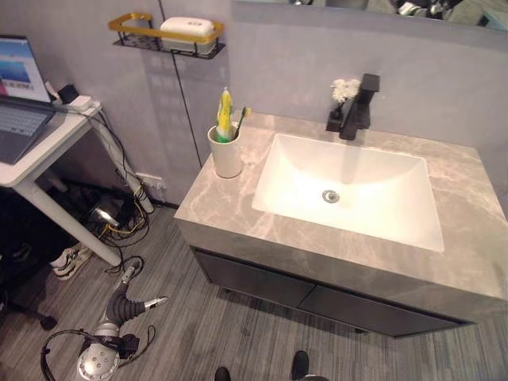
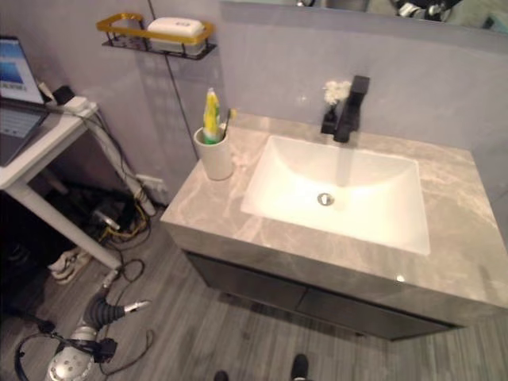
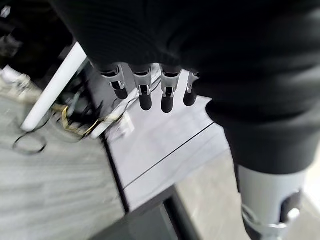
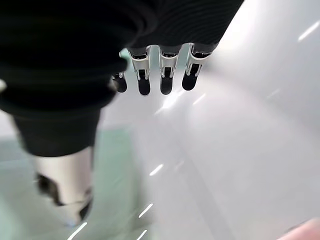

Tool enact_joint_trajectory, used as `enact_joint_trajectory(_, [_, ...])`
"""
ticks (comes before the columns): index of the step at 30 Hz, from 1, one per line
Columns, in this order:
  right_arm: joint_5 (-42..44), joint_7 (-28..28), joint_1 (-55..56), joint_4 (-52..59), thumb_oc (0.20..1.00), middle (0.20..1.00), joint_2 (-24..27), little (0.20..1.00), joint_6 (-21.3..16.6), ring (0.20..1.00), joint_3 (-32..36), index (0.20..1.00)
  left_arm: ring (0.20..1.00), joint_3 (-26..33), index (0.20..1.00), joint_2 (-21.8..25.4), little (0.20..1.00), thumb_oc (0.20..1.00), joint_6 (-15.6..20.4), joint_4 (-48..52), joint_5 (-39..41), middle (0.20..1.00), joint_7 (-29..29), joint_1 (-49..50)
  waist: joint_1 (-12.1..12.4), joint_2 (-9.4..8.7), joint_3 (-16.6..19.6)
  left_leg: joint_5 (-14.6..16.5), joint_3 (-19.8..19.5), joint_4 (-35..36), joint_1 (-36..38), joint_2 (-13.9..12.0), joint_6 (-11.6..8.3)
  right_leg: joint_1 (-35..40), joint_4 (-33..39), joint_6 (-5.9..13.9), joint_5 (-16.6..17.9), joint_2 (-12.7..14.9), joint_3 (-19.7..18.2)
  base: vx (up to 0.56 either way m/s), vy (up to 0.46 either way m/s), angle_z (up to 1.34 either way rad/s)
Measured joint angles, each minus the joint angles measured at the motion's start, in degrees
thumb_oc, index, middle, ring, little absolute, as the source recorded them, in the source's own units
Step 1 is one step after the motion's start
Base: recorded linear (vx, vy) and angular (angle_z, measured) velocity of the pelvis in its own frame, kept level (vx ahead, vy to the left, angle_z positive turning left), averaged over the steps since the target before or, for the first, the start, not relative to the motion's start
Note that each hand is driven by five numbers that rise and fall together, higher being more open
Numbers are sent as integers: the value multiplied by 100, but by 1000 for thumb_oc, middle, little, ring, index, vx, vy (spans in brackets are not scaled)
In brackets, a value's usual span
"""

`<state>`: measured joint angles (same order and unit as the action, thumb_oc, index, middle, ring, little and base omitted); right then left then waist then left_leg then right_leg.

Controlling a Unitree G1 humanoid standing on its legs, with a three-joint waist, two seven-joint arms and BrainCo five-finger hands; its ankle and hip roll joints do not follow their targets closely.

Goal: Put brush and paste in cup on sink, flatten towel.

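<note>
A white cup (image 1: 226,155) stands upright on the left end of the grey marble counter (image 1: 468,238), beside the white basin (image 1: 349,186). A yellow-green paste tube (image 1: 225,115) and a dark-handled brush (image 1: 240,119) stand in the cup. My left hand (image 1: 127,305) hangs low over the floor, left of the cabinet and well below the counter. Its fingers (image 3: 145,95) are straight and hold nothing. My right hand (image 4: 165,82) has relaxed fingers with nothing in them, in front of a pale smooth surface.
A black faucet (image 1: 357,107) with a small white flower (image 1: 344,89) stands behind the basin. A gold-and-black wall shelf (image 1: 159,36) carries a white object (image 1: 187,30). A white desk (image 1: 32,155) with a laptop (image 1: 17,111), cables and a shoe (image 1: 71,258) is on the left.
</note>
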<state>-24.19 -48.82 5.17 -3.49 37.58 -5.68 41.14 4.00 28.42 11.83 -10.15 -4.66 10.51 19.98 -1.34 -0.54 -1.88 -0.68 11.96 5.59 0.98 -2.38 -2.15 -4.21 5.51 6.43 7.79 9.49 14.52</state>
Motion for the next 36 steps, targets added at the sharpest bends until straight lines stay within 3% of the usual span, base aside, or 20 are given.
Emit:
enact_joint_trajectory(1, [172, -163, 6, 31, 1000, 1000, -136, 1000, 22, 1000, -19, 1000, 1000, 3, 1000, -30, 1000, 1000, -2, 23, 5, 1000, 77, -59, -109, 127, 92, 19, 20, -3, 35, 18, 22, -3, -1, 11, 3, 14, -22, 15, 31, -16])
enact_joint_trajectory(4, [445, -460, 94, 21, 1000, 1000, -811, 1000, -37, 1000, -18, 1000, 1000, 102, 1000, -287, 1000, 1000, 2, 99, 21, 1000, 309, -164, -133, 165, 135, 19, 137, -1, 100, 19, 8, -14, 0, 21, 17, -3, -141, 8, 30, -16])
enact_joint_trajectory(7, [477, -498, 492, -9, 1000, 1000, -1176, 1000, -32, 1000, -29, 1000, 1000, 240, 1000, -434, 1000, 1000, 5, 329, 27, 1000, 493, -174, -120, 177, 140, 19, 145, 1, 87, 21, 8, -29, -1, 26, 24, 0, -148, 7, 28, -5])
enact_joint_trajectory(14, [828, -787, 781, -1689, 1000, 1000, -1229, 1000, 193, 1000, -450, 1000, 1000, 348, 1000, -383, 1000, 1000, 17, 527, 31, 1000, 704, -180, -281, -129, 43, 28, 197, 1, 210, 36, 22, 51, -41, 30, 45, -6, -213, 24, 86, -5])
enact_joint_trajectory(18, [2095, -637, 188, -3392, 1000, 1000, -1443, 1000, 5, 1000, -1013, 1000, 1000, 188, 1000, -366, 1000, 1000, 16, 526, 218, 1000, 734, -268, -231, -402, 37, 52, 453, 1, 435, 62, 34, 127, -5, 8, 119, -22, -471, -20, 100, -30])
enact_joint_trajectory(19, [2520, -515, 111, -3664, 1000, 1000, -1528, 1000, -198, 1000, -1048, 1000, 1000, 152, 1000, -366, 1000, 1000, 15, 526, 238, 1000, 734, -316, -242, -443, 14, 54, 472, -1, 476, 77, 39, 142, -14, 16, 131, -20, -492, -38, 152, -29])
enact_joint_trajectory(20, [3424, -53, 46, -4123, 1000, 1000, -1671, 1000, -335, 1000, -1149, 1000, 1000, 99, 1000, -361, 1000, 1000, 13, 526, 243, 1000, 727, -404, -201, -492, -35, 82, 596, 2, 545, 87, 52, 163, 0, 48, 147, -7, -610, -40, 107, -30])
enact_joint_trajectory(22, [4017, 406, -12, -4896, 1000, 1000, -1725, 1000, -561, 1000, -1314, 1000, 1000, -5, 1000, -298, 1000, 1000, 7, 526, 254, 1000, 721, -485, -149, -552, -92, 124, 600, 6, 598, 124, 93, 241, -13, 71, 144, 27, -615, -44, 87, -13])
enact_joint_trajectory(24, [4697, 1046, 121, -5562, 1000, 1000, -1929, 1000, -474, 1000, -1613, 1000, 1000, -85, 1000, -185, 1000, 1000, 5, 551, 255, 1000, 676, -522, -106, -606, -115, 131, 606, 7, 605, 153, 116, 245, 1, 93, 125, 79, -617, -49, 92, 2])
enact_joint_trajectory(26, [5007, 1336, 129, -6061, 1000, 1000, -2059, 1000, -457, 1000, -1661, 1000, 1000, -112, 1000, -209, 1000, 1000, 2, 551, 283, 1000, 668, -545, -106, -635, -139, 141, 596, 5, 606, 199, 121, 254, -42, 121, 115, 122, -595, -51, 77, 7])
enact_joint_trajectory(27, [5624, 1779, 2, -6785, 1000, 1000, -2020, 1000, -322, 1000, -1689, 1000, 1000, -249, 1000, -256, 1000, 1000, -37, 483, 558, 1000, 668, -794, -70, -657, -154, 126, 557, 4, 610, 221, 161, 287, -50, 150, 150, 161, -539, -51, 83, 13])
enact_joint_trajectory(31, [5936, 2596, -149, -7650, 1000, 1000, -2402, 1000, 63, 1000, -2213, 1000, 1000, -947, 1000, -212, 1000, 1000, -56, 634, 685, 1000, 422, -1196, 39, -705, -384, 140, 442, 5, 702, 308, 196, 428, -54, 188, 239, 260, -443, -42, 109, 16])
enact_joint_trajectory(36, [5586, 3211, -180, -7748, 1000, 1000, -2899, 1000, 317, 1000, -2971, 1000, 1000, -1126, 1000, -180, 1000, 1000, 9, 1035, 666, 1000, 71, -1389, -6, -644, -613, 167, 447, 7, 705, 435, 307, 203, -484, 210, 229, 366, -483, -14, 107, -1])
